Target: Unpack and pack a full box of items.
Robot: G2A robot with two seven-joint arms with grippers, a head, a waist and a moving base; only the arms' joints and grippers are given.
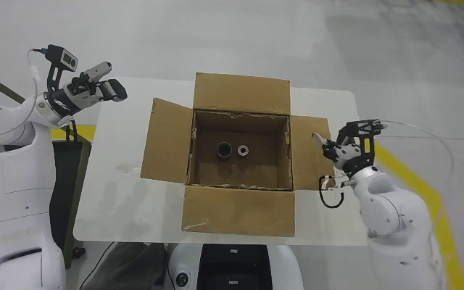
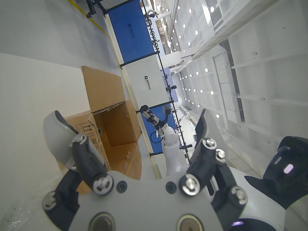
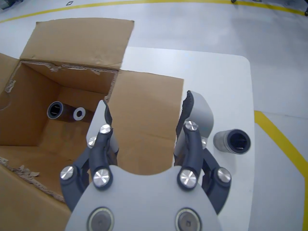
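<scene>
Broadly, the white table (image 1: 116, 203) carries an open cardboard box (image 1: 243, 94) at its centre, flaps spread. The left gripper (image 1: 119, 91) hangs at 10 o'clock from the box, fingers apart and empty. The right gripper (image 3: 146, 98) sits at 3 o'clock over the side flap, fingers spread, holding nothing. A grey cylinder (image 3: 232, 142) lies on the table just beside it. On the box floor rest a dark tube (image 1: 225, 151) and, just beside it, a smaller pale-ended piece (image 1: 243, 151).

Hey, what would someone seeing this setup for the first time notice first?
The big open cardboard box in the middle of the white table, flaps spread, holding just a dark cylinder and a lighter cylinder side by side on its floor. A third cylinder lies on the table beside the open right gripper.
</scene>
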